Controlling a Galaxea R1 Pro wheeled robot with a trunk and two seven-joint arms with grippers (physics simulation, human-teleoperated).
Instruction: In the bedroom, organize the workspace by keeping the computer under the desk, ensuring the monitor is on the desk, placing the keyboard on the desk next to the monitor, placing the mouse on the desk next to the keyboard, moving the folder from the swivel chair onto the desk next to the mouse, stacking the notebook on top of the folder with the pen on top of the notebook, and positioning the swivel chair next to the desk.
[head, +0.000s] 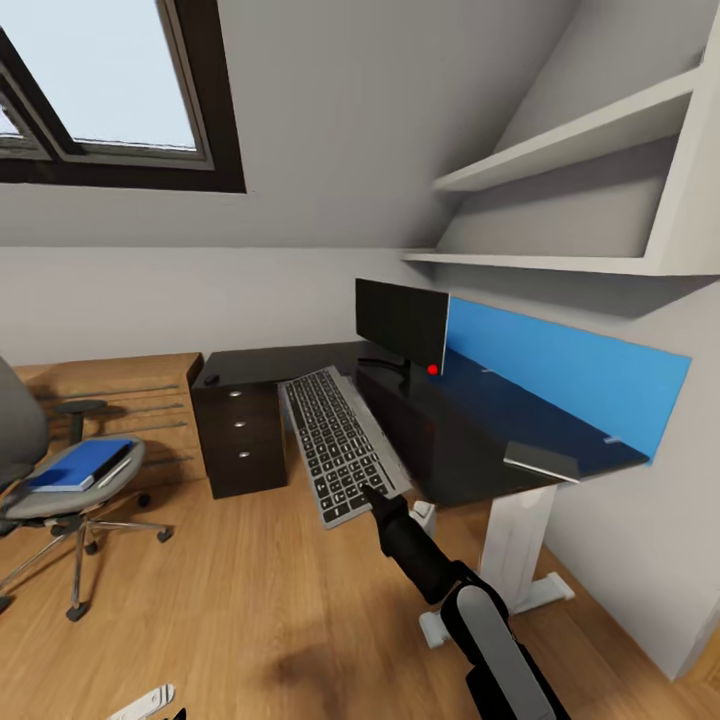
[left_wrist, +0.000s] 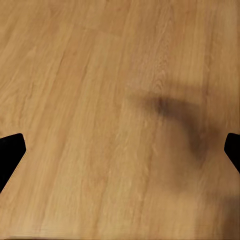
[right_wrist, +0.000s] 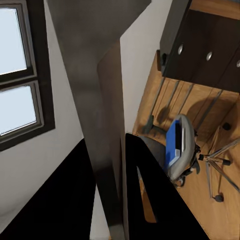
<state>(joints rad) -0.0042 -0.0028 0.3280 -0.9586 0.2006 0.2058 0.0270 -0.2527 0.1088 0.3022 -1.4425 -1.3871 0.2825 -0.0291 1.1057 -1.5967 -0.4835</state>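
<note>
My right gripper (head: 372, 490) is shut on the near end of the silver-grey keyboard (head: 340, 440), holding it in the air in front of the black desk (head: 470, 430). In the right wrist view the keyboard's thin edge (right_wrist: 107, 125) runs between the black fingers (right_wrist: 150, 200). The monitor (head: 402, 325) stands on the desk's back corner. The small dark mouse (head: 211, 379) lies on the desk's left wing. A grey notebook (head: 540, 461) rests at the desk's right end. The blue folder (head: 80, 465) lies on the swivel chair (head: 60, 500) at the left. My left gripper (left_wrist: 120, 152) is open over bare floor. Computer and pen are out of view.
A black three-drawer unit (head: 240, 440) stands under the desk's left wing. A blue wall panel (head: 560, 375) backs the desk, with white shelves (head: 570, 140) above. The desk's white leg (head: 515, 545) stands close to my right arm. Wooden floor (head: 250, 600) lies between me and the chair.
</note>
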